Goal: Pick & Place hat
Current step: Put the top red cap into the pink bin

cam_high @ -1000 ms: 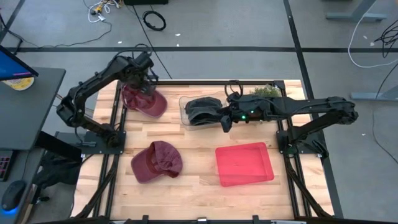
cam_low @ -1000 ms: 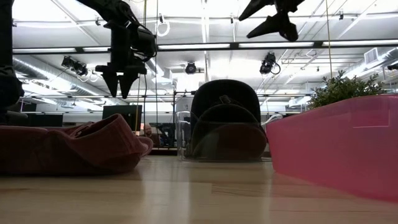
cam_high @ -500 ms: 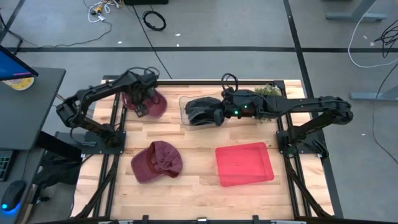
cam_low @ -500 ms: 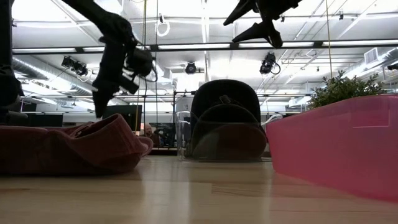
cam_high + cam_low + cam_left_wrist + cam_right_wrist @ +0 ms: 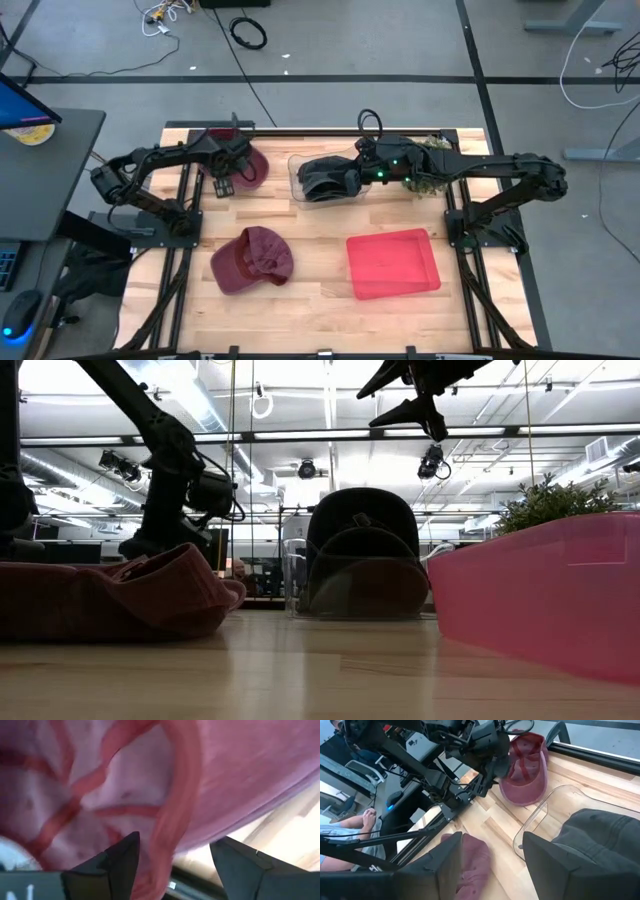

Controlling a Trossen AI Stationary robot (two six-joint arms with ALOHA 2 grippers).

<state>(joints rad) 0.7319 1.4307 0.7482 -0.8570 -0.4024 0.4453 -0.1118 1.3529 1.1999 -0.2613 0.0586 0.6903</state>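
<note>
A maroon cap [image 5: 250, 163] lies upturned at the table's far left, its inside facing up. My left gripper [image 5: 224, 183] is down at its near rim and open. In the left wrist view [image 5: 177, 842] one finger stands inside the cap's rim [image 5: 175, 805] and one outside. A second maroon cap [image 5: 252, 260] rests crown-up nearer the front. My right gripper [image 5: 352, 182] hangs open [image 5: 420, 405] above the black hats [image 5: 325, 178] in the clear bin [image 5: 298, 160]. My left gripper straddles the upturned cap's rim [image 5: 167, 837], slanting down from the table's far side. The cap lies on the table. I cannot tell whether either finger touches the rim.
A pink tray [image 5: 350, 245] sits at the front right and fills the right of the low view [image 5: 540, 590]. A small plant [image 5: 428, 146] stands at the far edge under the right arm. A person sits off the table's left side.
My left gripper has come down from well above the table and tipped over onto the far maroon cap's near rim, staying open. My right gripper has shifted a little toward the table's left and far edge over the bin. The caps have not moved.
</note>
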